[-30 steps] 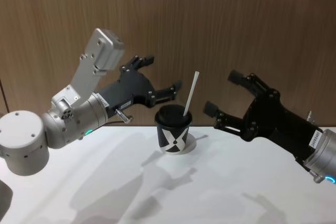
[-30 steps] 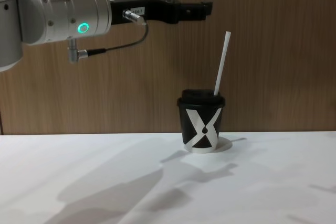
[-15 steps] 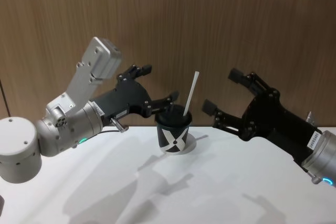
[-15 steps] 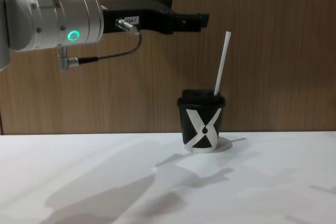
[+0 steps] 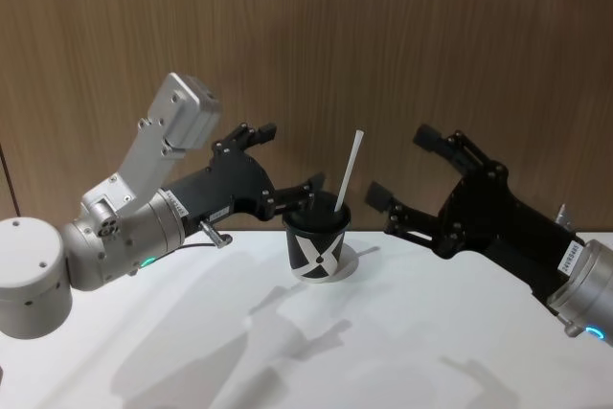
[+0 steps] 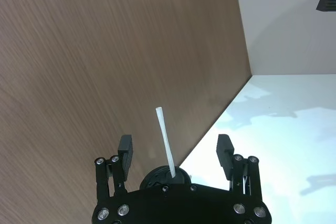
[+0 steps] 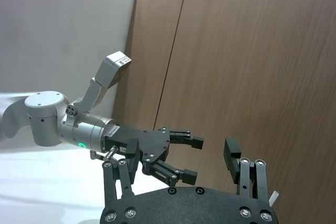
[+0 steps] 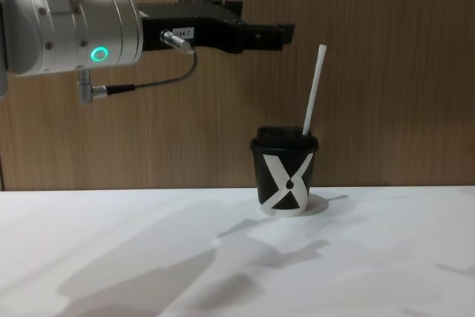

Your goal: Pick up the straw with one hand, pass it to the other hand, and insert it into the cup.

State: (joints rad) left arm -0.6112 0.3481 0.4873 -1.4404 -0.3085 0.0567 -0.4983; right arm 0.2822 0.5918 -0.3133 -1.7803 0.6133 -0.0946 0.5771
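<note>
White tabletop (image 5: 402,332) carries the black cup (image 5: 317,242), which stands near its far edge, in front of a wood-grain wall (image 5: 383,35). The straw (image 5: 348,171) is in the cup through the lid, leaning toward the right, its upper half free above the rim. The left gripper (image 5: 287,162), on a silver wrist with a green ring, hangs just left of the cup and above lid height, fingers spread apart and holding nothing; in the left wrist view the straw rises between its fingers (image 6: 125,148) without touching them. The right gripper (image 5: 402,174) hovers right of the cup, near the straw but clear of it, fingers also wide apart and empty.
</note>
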